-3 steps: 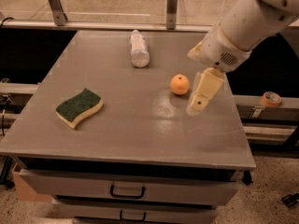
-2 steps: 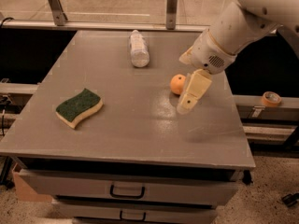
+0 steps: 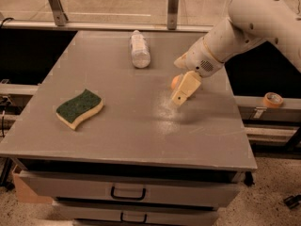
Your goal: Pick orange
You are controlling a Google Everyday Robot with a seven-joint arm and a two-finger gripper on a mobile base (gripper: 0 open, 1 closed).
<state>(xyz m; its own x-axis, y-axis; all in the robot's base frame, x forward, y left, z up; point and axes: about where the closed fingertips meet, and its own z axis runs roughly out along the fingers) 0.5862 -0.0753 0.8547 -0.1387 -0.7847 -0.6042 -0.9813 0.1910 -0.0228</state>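
The orange (image 3: 175,82) is a small round fruit on the grey table (image 3: 117,126), right of centre. Only its left part shows; the gripper covers the rest. My gripper (image 3: 180,96) hangs from the white arm (image 3: 244,22) that comes in from the upper right. Its cream fingers point down and to the left, in front of the orange and close above the table top. Nothing shows held in it.
A green-and-yellow sponge (image 3: 80,108) lies at the left of the table. A clear plastic bottle (image 3: 139,49) lies on its side at the back. A tape roll (image 3: 273,100) sits on a ledge at the right. Drawers (image 3: 127,192) are below the front edge.
The gripper has moved left, from just right of the orange to in front of it, so it now covers most of the fruit. The orange, sponge and bottle have not moved.
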